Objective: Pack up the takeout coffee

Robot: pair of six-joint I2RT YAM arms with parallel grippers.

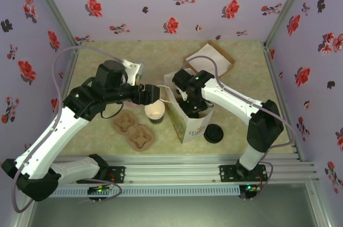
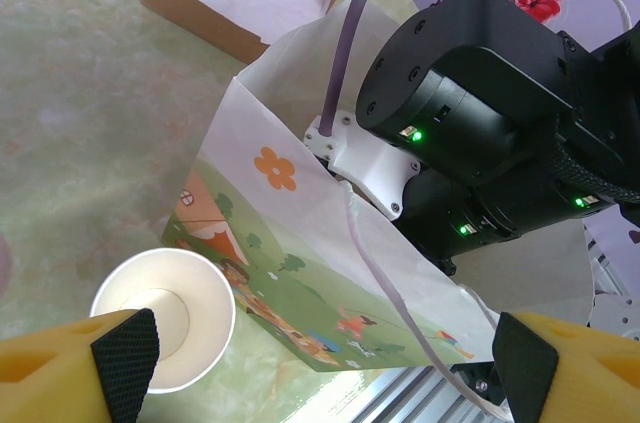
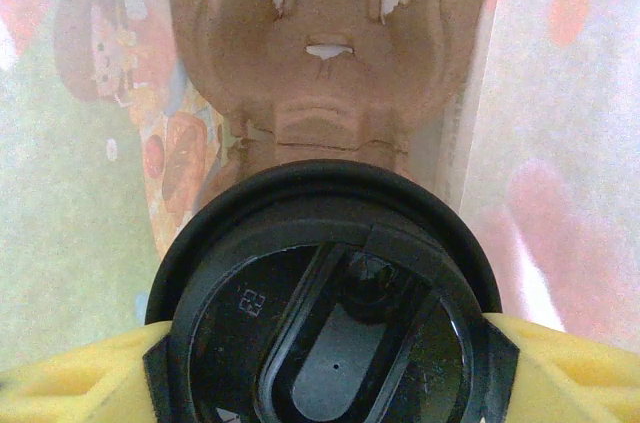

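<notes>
Both right gripper jaws are letting go of the coffee inside the bag. Left gripper is spread.

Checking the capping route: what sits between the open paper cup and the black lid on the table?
The paper bag stands between the cup and the lid, as the top view shows.

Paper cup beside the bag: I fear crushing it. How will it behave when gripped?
The paper cup looks empty, so probably light and easily tipped by a nudge. Open-topped, its thin rim would likely squash under a firm squeeze.
</notes>
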